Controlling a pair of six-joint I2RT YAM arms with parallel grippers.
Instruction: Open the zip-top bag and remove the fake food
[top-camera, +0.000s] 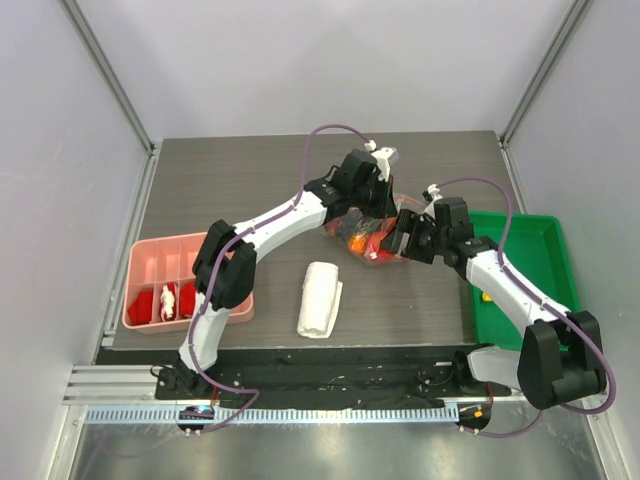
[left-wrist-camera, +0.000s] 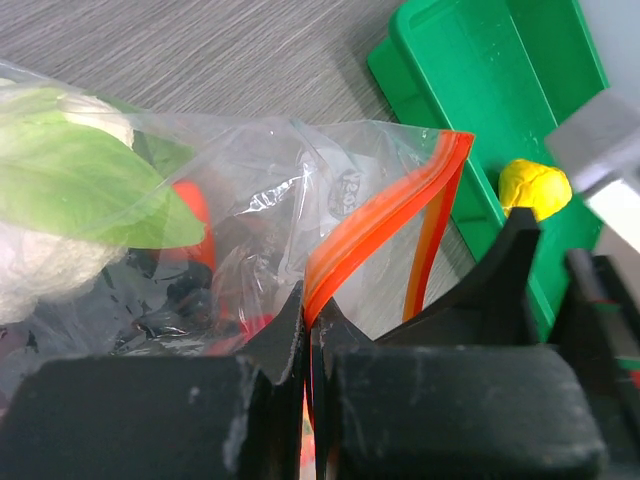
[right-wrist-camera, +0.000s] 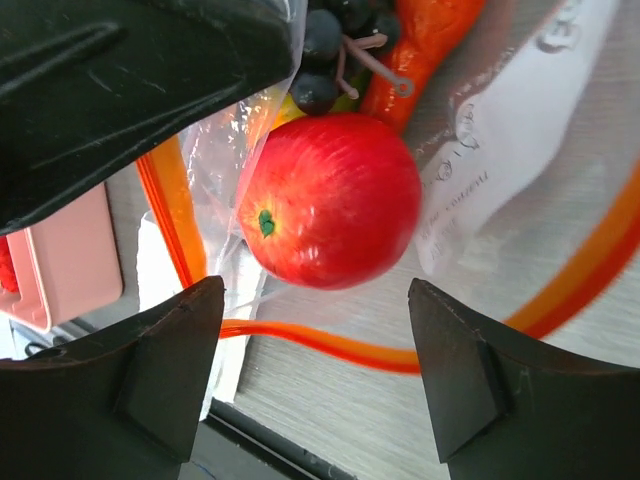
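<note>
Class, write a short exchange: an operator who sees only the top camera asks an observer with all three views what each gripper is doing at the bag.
Operator: What's happening on the left?
Observer: The left gripper is shut on the bag's orange zip strip.
Operator: And on the right?
Observer: The right gripper is open, straddling a red apple without touching it.

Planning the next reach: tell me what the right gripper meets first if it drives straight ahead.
Most likely the red apple, centred ahead of the open right gripper, at the zip-top bag's mouth; depth is unclear.
</note>
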